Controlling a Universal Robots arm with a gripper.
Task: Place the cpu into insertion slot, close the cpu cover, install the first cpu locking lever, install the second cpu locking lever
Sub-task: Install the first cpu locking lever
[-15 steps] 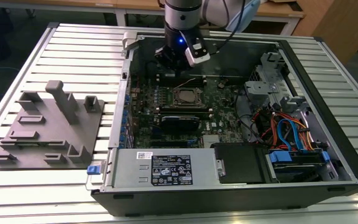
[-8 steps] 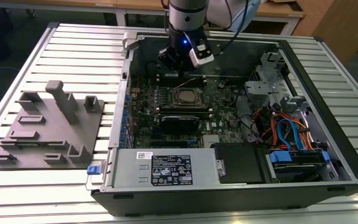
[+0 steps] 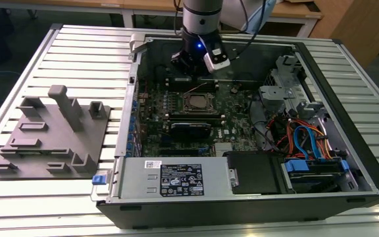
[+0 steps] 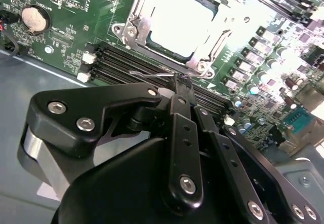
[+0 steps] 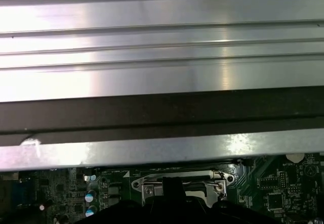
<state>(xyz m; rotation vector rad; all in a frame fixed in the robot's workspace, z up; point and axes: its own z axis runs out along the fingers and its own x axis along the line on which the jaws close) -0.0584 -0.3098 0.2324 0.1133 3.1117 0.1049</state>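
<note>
Gripper [image 4: 179,82] narrow: fingers shut together, tips touching the thin wire locking lever [image 4: 149,74]. Can't tell whether it pinches the wire or only presses on it.

cpu [image 4: 182,21] is seated in the insertion slot [image 3: 199,102], and the cpu cover [image 4: 135,29] looks to be down around it.

Key relation: the lever's long axis slants away from the socket edge nearest the gripper, at an angle over the black memory slots [image 4: 121,62] and crosswise to the fingers. The socket lies just past the fingertips, lever between them.

In the exterior view the gripper [image 3: 191,66] hangs inside the open computer case [image 3: 347,98], on the far side of the socket.
</note>
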